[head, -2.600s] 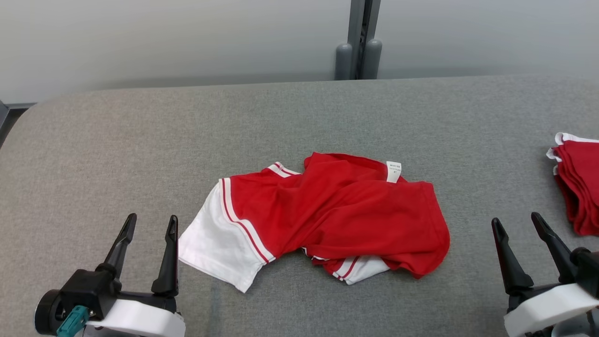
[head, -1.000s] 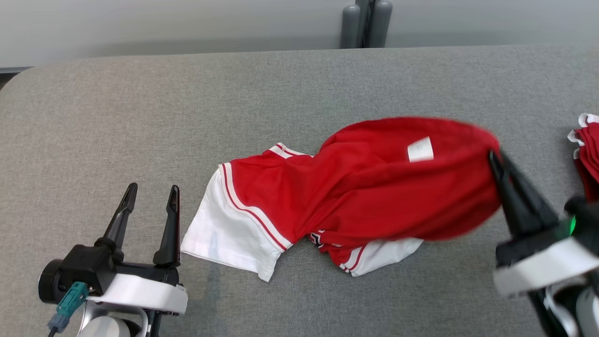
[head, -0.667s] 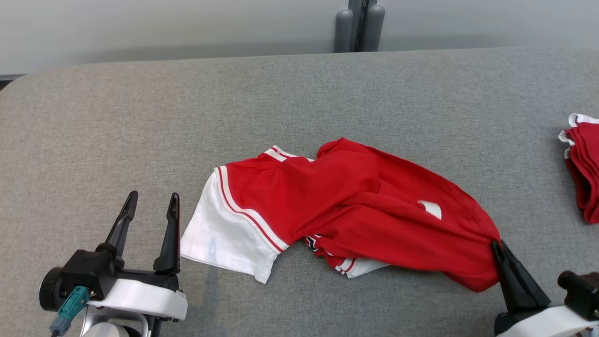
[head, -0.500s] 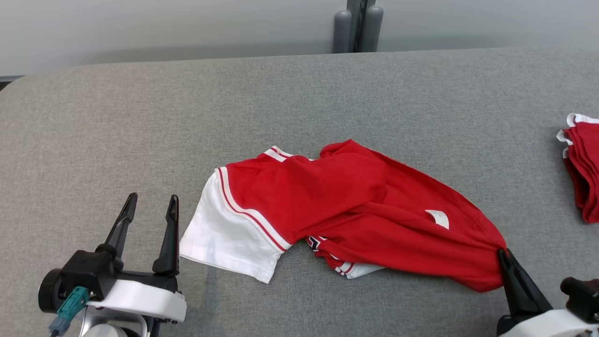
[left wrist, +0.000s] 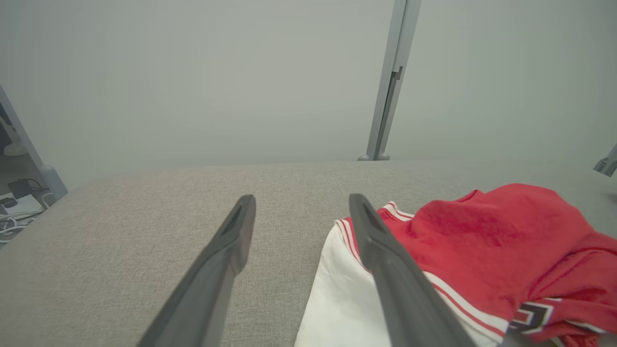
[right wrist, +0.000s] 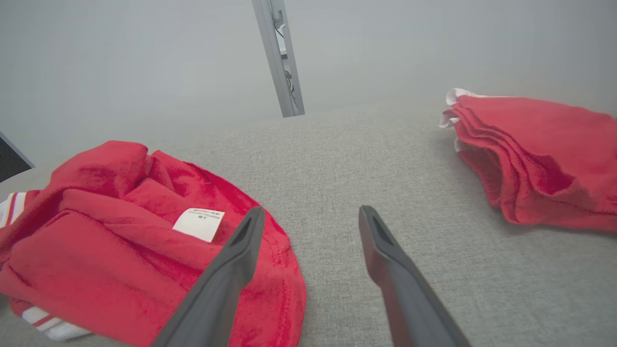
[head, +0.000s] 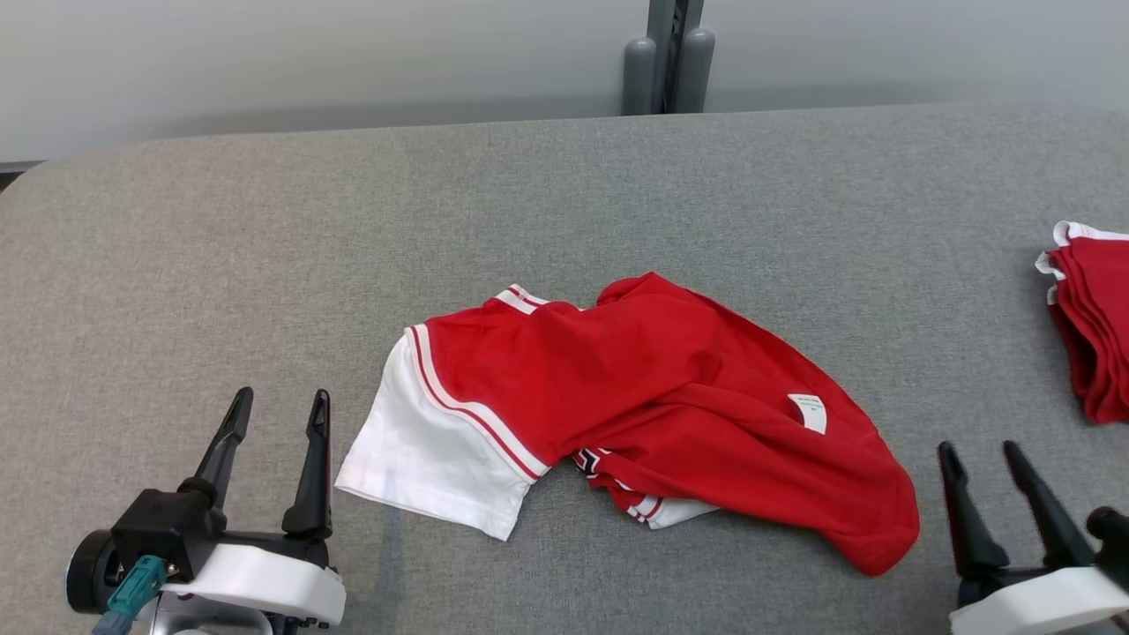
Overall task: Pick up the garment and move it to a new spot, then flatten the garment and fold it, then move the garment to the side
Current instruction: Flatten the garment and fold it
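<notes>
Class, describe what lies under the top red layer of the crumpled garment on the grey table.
Beneath the top red layer of the garment, a white, red-striped edge pokes out at the near side. How the rest lies underneath is covered.

The garment (head: 635, 414) is laid at the middle of the tabletop (head: 529, 203). The left hand (head: 280, 395) is placed near its left end and the right hand (head: 977, 447) just beside its right end, neither touching it. A pile (head: 1089, 335) is seen at the tabletop's right edge, and a post (head: 668, 57) stands behind the far edge.
</notes>
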Robot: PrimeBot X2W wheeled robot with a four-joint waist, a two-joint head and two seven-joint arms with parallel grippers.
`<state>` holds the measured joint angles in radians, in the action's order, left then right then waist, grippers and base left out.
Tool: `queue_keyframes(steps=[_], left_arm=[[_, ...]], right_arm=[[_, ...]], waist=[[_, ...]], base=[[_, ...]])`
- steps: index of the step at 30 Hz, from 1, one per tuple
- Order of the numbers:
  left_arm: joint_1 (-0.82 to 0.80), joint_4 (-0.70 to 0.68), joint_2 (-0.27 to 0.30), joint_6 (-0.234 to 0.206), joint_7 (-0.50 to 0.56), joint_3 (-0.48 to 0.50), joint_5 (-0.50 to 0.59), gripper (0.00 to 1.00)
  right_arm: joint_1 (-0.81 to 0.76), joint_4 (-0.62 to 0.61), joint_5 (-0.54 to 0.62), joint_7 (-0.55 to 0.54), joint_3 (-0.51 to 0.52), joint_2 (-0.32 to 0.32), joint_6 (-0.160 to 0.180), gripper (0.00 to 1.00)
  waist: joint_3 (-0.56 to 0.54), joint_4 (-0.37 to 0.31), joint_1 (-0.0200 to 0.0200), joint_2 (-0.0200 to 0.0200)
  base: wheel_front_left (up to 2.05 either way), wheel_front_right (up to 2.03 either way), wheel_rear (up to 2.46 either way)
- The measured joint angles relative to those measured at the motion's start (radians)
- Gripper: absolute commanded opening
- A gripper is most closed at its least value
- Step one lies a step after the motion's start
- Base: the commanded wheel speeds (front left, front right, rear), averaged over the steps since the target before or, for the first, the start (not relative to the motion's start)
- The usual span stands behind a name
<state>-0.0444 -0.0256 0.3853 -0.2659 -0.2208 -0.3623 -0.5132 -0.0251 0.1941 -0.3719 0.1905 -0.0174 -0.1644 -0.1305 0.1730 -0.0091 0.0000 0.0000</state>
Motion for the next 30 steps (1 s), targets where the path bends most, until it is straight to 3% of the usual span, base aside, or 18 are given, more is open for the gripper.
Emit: queue_keyframes(steps=[7, 12, 22, 30], left_arm=[[0.021, 0.001, 0.007, -0.017, 0.000, 0.006, -0.006, 1.00], [0.048, 0.002, 0.012, -0.027, 0.001, 0.003, -0.006, 1.00], [0.109, -0.002, 0.019, -0.041, 0.015, -0.012, -0.008, 1.00], [0.139, -0.010, 0.034, -0.048, 0.033, -0.016, -0.012, 1.00]], right_arm=[[-0.009, -0.163, 0.077, -0.003, 0.102, 0.027, 0.000, 1.00], [-0.042, -0.259, 0.119, -0.068, 0.112, 0.039, 0.000, 1.00], [-0.182, -0.346, 0.135, -0.137, 0.095, 0.084, 0.000, 1.00], [-0.207, -0.375, 0.140, -0.160, 0.095, 0.095, 0.000, 1.00]], waist=[[-0.027, -0.008, 0.0000, 0.0000], [-0.062, -0.010, 0.0000, 0.0000], [-0.132, -0.009, 0.0001, 0.0000], [-0.155, -0.024, 0.0000, 0.0000]], base=[[0.00, 0.00, 0.00], [0.00, 0.00, 0.00], [0.00, 0.00, 0.00], [0.00, 0.00, 0.00]])
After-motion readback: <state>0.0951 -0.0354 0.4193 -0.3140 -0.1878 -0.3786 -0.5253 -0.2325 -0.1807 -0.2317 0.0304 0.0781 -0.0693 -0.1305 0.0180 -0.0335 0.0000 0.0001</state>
